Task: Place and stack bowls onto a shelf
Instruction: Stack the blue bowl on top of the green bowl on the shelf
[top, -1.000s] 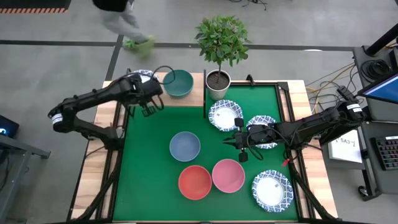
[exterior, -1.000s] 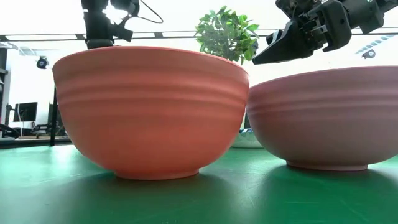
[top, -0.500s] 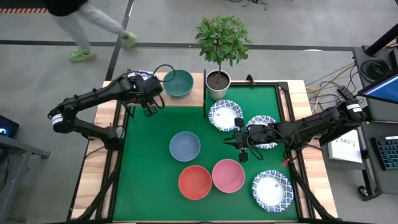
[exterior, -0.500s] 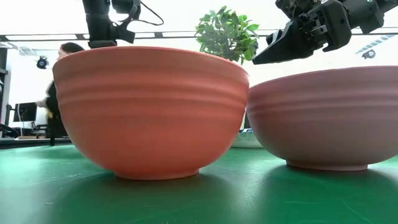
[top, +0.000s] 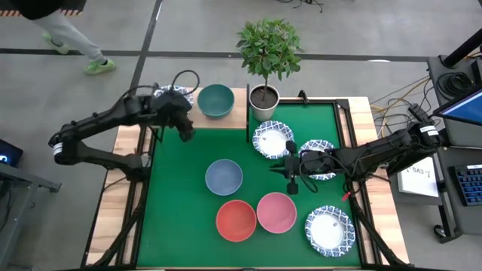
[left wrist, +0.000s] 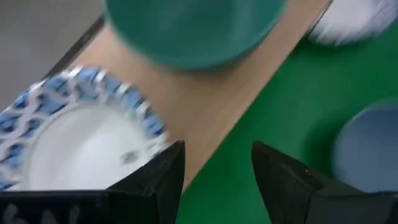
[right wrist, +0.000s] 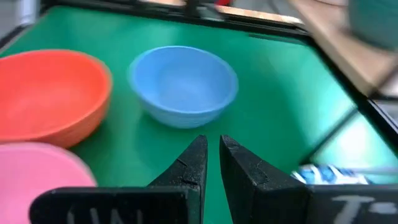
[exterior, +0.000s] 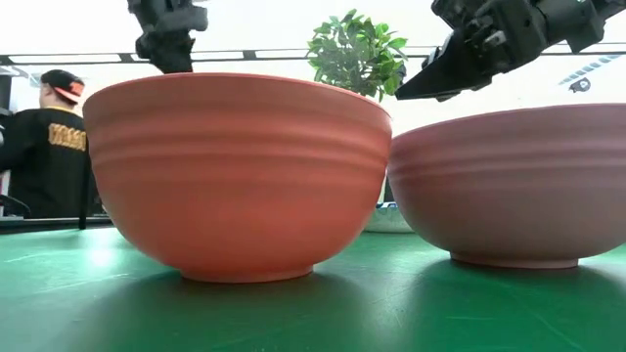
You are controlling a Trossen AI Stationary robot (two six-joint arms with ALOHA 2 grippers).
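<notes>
The wooden shelf (top: 230, 119) stands at the mat's far left. On it rest a dark green bowl (top: 215, 100) and a white blue-rimmed bowl (top: 172, 93). My left gripper (top: 184, 131) hovers open over the shelf's near edge, beside the white bowl (left wrist: 81, 137). On the green mat rest a blue bowl (top: 224, 177), a red bowl (top: 236, 220), a pink bowl (top: 276, 212) and three blue-rimmed white bowls (top: 273, 138) (top: 319, 147) (top: 329, 229). My right gripper (top: 288, 168) is shut and empty above the mat, pointing at the blue bowl (right wrist: 183, 84).
A white plant pot (top: 263, 102) with a leafy plant stands at the shelf's right end. My right arm lies over the middle white bowl. A person walks on the floor beyond the table's far left (top: 64, 26). Bare mat lies between the shelf and the blue bowl.
My left gripper has turned about above the shelf's near edge and risen a little; it has moved slightly toward the table's middle. My right gripper stays almost where it was. The person behind the table has walked toward the left.
</notes>
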